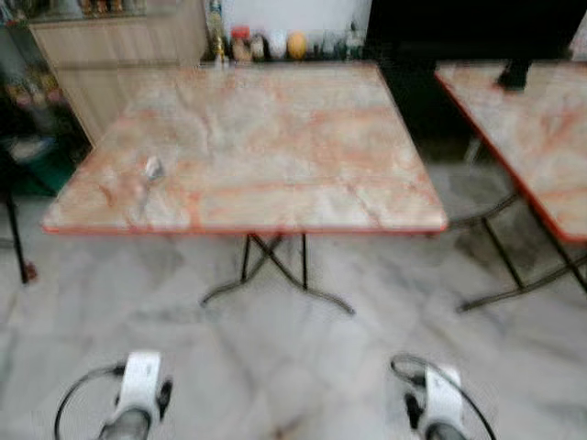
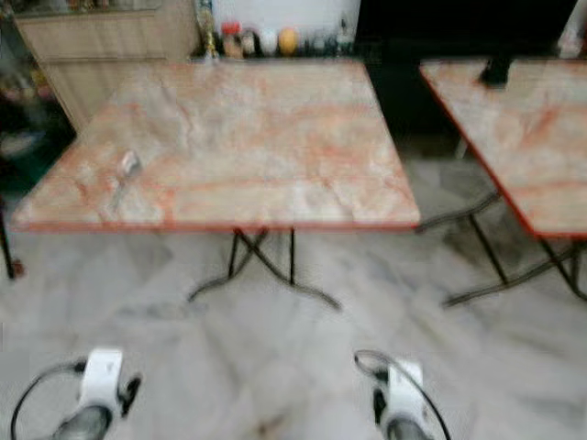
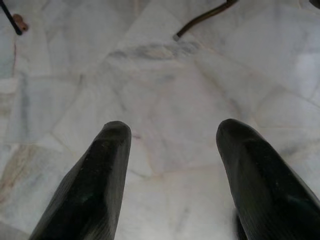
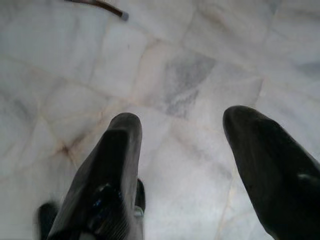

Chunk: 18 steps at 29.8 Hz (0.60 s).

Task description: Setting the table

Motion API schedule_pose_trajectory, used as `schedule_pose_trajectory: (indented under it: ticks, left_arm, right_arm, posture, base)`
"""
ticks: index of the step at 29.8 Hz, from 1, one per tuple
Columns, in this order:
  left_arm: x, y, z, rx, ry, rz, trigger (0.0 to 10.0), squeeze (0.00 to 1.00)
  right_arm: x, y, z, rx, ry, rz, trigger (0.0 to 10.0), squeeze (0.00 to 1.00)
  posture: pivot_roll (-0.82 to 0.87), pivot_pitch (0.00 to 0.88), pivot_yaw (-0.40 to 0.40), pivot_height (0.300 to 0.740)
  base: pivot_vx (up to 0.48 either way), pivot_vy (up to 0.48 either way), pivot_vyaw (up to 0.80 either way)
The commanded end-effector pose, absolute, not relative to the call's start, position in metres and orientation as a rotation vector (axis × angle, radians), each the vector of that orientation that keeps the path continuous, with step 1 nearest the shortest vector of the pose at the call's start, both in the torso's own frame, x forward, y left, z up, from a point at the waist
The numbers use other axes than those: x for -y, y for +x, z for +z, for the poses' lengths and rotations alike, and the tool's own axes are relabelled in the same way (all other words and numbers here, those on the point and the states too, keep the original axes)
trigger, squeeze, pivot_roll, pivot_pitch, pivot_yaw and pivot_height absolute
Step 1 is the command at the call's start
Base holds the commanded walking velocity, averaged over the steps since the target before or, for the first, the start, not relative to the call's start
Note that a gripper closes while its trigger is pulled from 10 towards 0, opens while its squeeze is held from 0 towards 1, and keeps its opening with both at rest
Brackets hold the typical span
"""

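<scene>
**Table nearly bare, both claws empty**

While the robot stood back from the marble-patterned table (image 1: pixel 275 147), both arms hung low over the pale stone floor (image 3: pixel 165 90). Left claw (image 3: pixel 172 145) was spread wide, nothing between its fingers; right claw (image 4: pixel 182 135) was likewise parted and empty. On the table lay just one small pale object (image 1: pixel 152 168) near its left front corner, too blurred to name. Bottles and jars (image 1: pixel 266 44) lined the far ledge, and a second table (image 1: pixel 541 128) stood to the right. By the look of it, the setting had barely begun and nearly everything was left to lay
</scene>
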<state>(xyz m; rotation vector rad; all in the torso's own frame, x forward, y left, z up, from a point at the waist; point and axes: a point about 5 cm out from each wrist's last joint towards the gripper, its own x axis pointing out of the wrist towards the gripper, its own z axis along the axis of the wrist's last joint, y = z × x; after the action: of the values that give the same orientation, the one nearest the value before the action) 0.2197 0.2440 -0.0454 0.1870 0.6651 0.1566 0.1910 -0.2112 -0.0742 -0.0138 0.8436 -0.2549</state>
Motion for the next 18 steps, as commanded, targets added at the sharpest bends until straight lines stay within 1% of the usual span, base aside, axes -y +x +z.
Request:
schedule_pose_trajectory:
  ticks: [1,9,15,18]
  left_arm:
    - [-0.2494,0.2181,-0.0453,-0.680,0.199,0.163,10.0,0.00]
    - [-0.2491,0.2202,-0.0442,-0.678,0.201,0.163,10.0,0.00]
    - [-0.2494,0.2192,-0.0449,-0.681,0.194,0.175,10.0,0.00]
    - [-0.2501,0.2185,-0.0451,-0.682,0.191,0.182,10.0,0.00]
  right_arm:
    - [0.2062,0.1971,-0.0714,-0.812,-0.010,-0.250,10.0,0.00]
    - [0.2073,0.1985,-0.0708,-0.817,-0.022,-0.253,10.0,0.00]
    - [0.2080,0.2006,-0.0695,-0.809,-0.027,-0.254,10.0,0.00]
    - [0.2076,0.2000,-0.0699,-0.811,-0.027,-0.253,10.0,0.00]
  posture:
    - [0.05,0.000,-0.003,0.740]
    - [0.05,0.003,-0.008,0.740]
    - [0.05,0.031,-0.015,0.740]
    - [0.05,0.031,-0.015,0.740]
  base:
    - [0.000,0.398,0.00]
    - [0.000,0.396,0.00]
    - [0.000,0.395,0.00]
    - [0.000,0.396,0.00]
